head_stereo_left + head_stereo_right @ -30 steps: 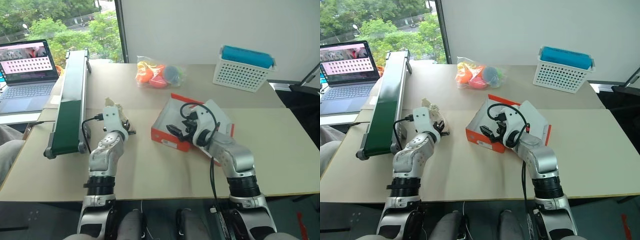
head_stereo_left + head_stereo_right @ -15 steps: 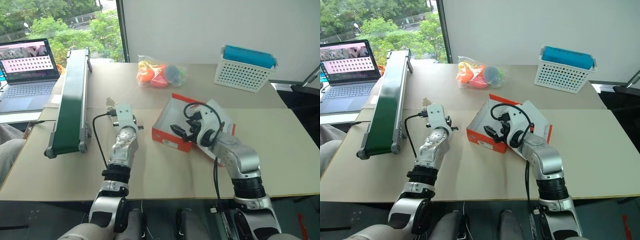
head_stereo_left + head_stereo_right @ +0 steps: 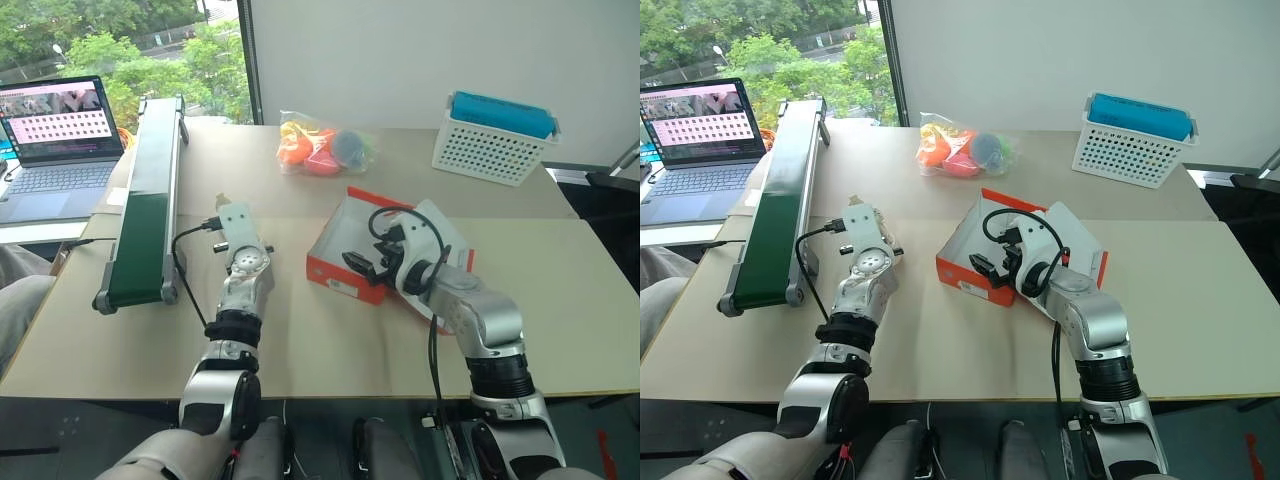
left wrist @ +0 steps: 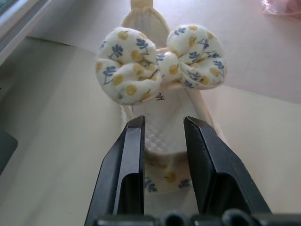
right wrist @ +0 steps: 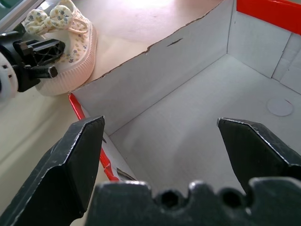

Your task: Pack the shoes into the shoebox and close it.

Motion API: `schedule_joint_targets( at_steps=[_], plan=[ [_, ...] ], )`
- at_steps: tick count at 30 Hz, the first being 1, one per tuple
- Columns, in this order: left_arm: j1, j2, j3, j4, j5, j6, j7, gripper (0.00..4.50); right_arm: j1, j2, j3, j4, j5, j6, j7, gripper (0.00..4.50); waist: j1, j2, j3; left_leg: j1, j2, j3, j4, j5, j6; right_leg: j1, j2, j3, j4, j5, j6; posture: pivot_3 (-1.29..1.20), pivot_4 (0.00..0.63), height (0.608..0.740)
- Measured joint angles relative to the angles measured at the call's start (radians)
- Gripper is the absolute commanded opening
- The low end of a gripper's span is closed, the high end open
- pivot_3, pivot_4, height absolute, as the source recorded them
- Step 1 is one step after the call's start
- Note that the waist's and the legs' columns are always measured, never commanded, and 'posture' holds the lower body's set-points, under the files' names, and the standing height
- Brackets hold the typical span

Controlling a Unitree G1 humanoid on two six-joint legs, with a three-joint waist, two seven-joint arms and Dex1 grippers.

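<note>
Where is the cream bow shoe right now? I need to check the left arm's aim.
The cream fabric shoe with a floral bow lies on the tan table between the green conveyor and the open orange-red cardboard shoebox, directly ahead of the left pincer.

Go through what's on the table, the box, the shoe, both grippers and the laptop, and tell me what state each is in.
shoebox: open, lid folded back, visible inside empty.
shoe: upright on the table, outside the box.
left gripper: narrowly open, at the shoe's heel.
right gripper: wide open, over the box.
laptop: open, screen lit.
</note>
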Motion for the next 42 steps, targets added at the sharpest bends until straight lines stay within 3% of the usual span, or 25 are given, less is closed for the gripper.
schedule_joint_targets(
  at_steps=[13,24,42],
  plan=[
    [-0.012,-0.007,-0.020,0.021,0.012,-0.064,-0.014,1.33,0.004,0.000,-0.003,-0.023,0.000,0.009,-0.003,4.50,0.000,0.000,0.000,0.000,0.000,0.000,0.000,0.000,0.000,0.000,0.000,0.000,0.000,0.000,0.000,0.00,0.150,0.699],
    [-0.010,-0.042,-0.005,-0.094,-0.007,-0.074,0.032,1.33,0.004,0.006,-0.002,-0.023,0.001,0.010,-0.002,4.50,-0.001,0.000,0.000,0.000,0.000,0.000,0.000,0.000,0.000,0.000,0.000,0.000,0.000,0.000,0.000,0.00,0.150,0.699],
    [-0.060,-0.055,0.067,0.093,-0.073,-0.060,0.031,1.33,0.004,-0.001,-0.027,-0.030,0.002,0.023,0.003,4.50,0.000,0.000,0.000,0.000,0.000,0.000,0.000,0.000,0.000,0.000,0.000,0.000,0.000,0.000,0.000,0.00,0.150,0.699]
  ],
)
